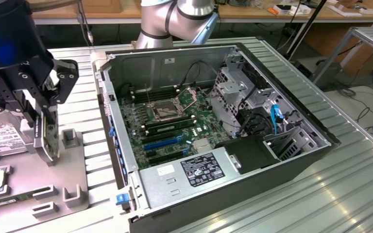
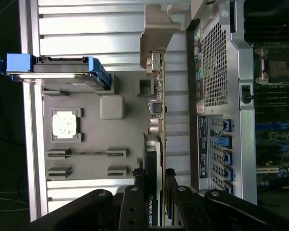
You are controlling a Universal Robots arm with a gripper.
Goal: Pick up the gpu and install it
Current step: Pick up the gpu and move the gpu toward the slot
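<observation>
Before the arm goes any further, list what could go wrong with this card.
1. The jaws pinch the gpu near one end, with the bracket end hanging free; it may pivot or slip.
2. Its lower end sits close to the grey tray and its raised posts, so a sideways move might snag it.
3. The computer case wall stands between card and motherboard; the bracket could clip that rim.

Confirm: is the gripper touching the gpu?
Touching. In the wrist view the gripper has a finger pressed on each face of the gpu, with no gap.
</observation>
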